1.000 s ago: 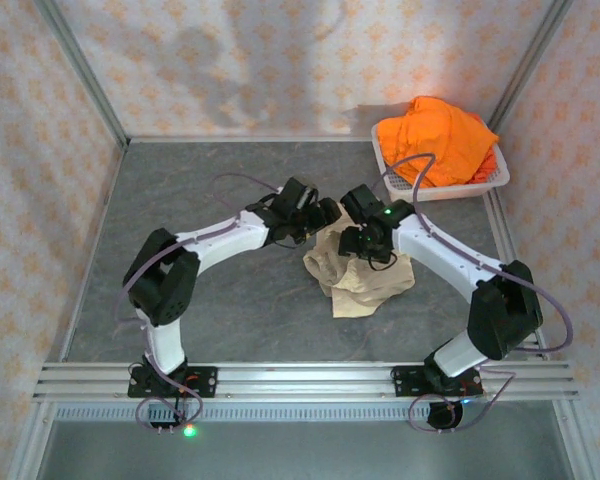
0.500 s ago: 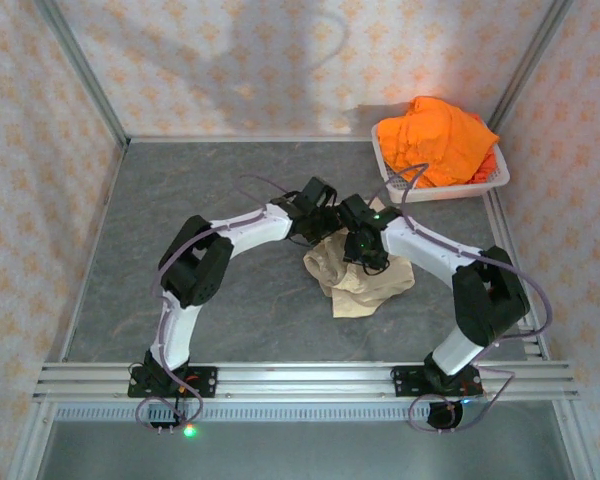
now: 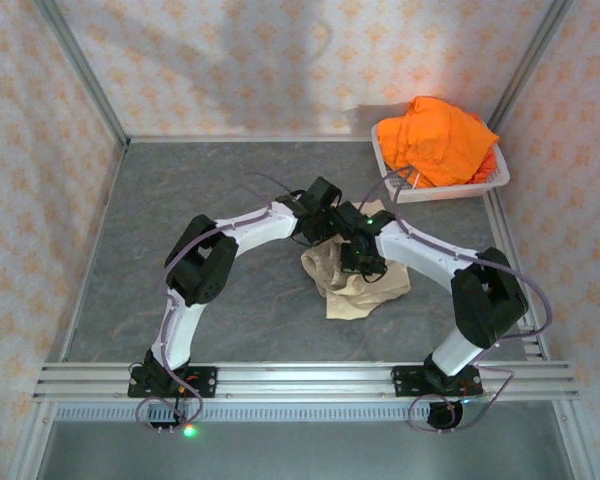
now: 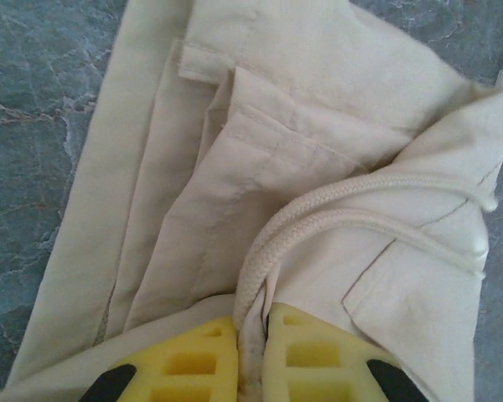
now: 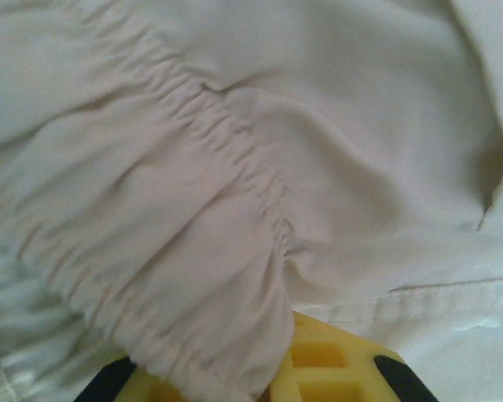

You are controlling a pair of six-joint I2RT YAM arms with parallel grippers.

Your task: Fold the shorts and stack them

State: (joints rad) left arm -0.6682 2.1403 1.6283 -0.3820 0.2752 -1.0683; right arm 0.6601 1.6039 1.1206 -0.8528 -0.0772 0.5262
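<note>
Shorts [image 3: 365, 290] on table [image 3: 180, 200]; basket [image 3: 460, 188] behind, right.

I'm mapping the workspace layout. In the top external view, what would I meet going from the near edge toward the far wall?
metal rail carrying the arm bases → beige shorts on the table → white basket with the orange shorts heaped in it

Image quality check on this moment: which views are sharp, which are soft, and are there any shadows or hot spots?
Top external: sharp, with faint arm shadows on the back wall and the orange shorts brightly lit. Left wrist: crisp, with the stitching and drawstring on the beige shorts easy to read. Right wrist: soft focus, the cloth very close, pale and washed out, the yellow fingers blurred.
</note>
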